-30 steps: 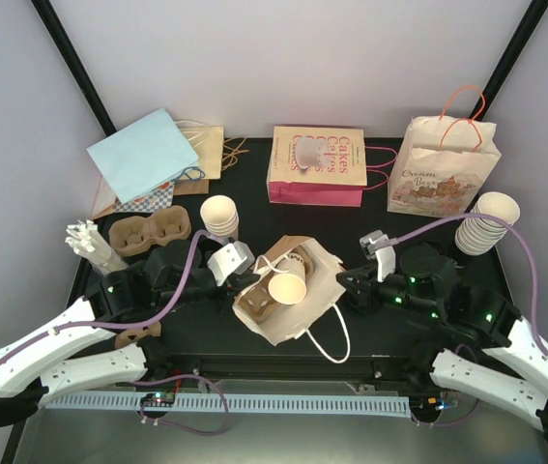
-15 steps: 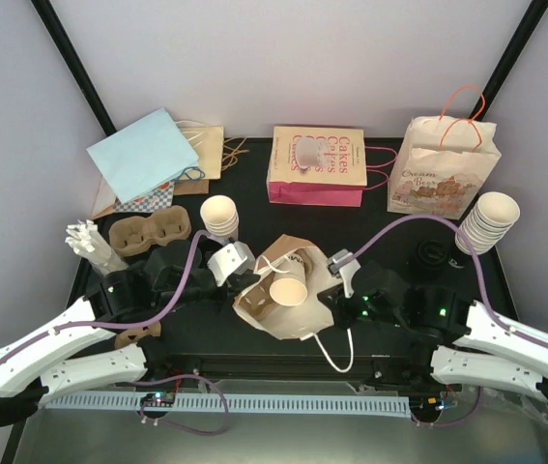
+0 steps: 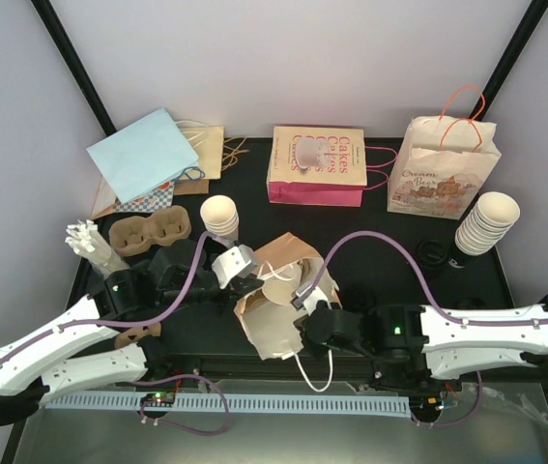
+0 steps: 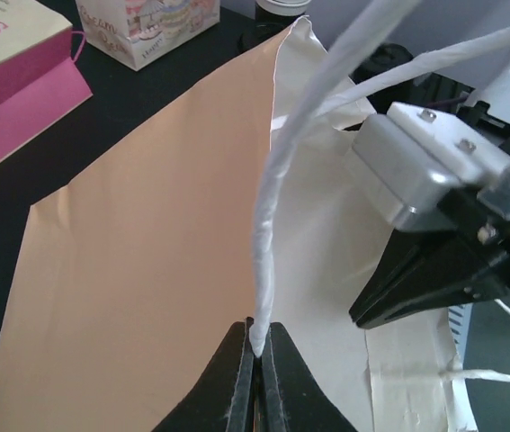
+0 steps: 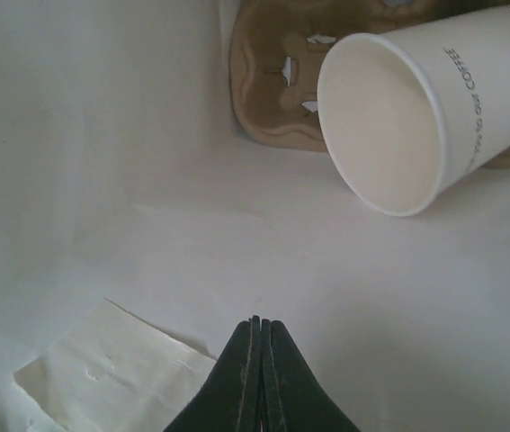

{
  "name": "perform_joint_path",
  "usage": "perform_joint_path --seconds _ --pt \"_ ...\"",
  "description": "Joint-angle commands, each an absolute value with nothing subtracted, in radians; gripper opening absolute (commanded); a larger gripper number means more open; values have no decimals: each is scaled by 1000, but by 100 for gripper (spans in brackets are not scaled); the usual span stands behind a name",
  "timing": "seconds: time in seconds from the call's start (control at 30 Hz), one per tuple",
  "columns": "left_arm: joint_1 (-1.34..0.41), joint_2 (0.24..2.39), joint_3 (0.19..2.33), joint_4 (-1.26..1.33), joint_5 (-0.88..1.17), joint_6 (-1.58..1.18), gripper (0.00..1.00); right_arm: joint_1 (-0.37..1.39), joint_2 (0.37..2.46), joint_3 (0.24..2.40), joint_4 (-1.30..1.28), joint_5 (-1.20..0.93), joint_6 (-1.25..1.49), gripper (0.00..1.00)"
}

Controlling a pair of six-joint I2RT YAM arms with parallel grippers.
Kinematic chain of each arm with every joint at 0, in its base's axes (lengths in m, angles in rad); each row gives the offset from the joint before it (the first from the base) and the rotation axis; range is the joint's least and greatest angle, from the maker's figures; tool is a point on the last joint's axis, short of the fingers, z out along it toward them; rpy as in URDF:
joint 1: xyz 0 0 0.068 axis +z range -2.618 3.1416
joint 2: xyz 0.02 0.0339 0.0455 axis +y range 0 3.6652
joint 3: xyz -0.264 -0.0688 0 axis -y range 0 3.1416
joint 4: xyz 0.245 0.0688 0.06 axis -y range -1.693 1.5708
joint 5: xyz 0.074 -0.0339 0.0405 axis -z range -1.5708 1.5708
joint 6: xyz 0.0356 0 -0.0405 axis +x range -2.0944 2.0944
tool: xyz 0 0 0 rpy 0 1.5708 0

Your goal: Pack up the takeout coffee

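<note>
The left gripper is pinching the white twisted handle of the tan paper bag. The right gripper — closed, empty — is now reaching inside it, swung over from the right, facing the cream-white paper cup lying tipped against the brown moulded-pulp carrier.

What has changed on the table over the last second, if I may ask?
The right arm swung left, bringing its shut jaws to the mouth of the tan bag, facing the tipped cup. The left arm stayed put, its jaws shut on the handle. The held bag tilted and its loose handle swung.
</note>
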State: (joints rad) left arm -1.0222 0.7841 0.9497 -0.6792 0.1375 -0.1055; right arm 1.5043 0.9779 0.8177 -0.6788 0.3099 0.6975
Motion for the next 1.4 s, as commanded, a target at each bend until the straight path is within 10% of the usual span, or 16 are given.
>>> perform_joint_path --seconds 0.0,0.97,1.37 --pt "-1020 794 952 -622 203 -113 2 1549 1046 876 -679 457 728 1" --pt "-1020 760 917 -577 201 -148 2 1563 1259 961 -706 691 1126 3" --pt "-1020 736 893 -549 208 -174 2 1522 1212 874 -725 698 1226 47"
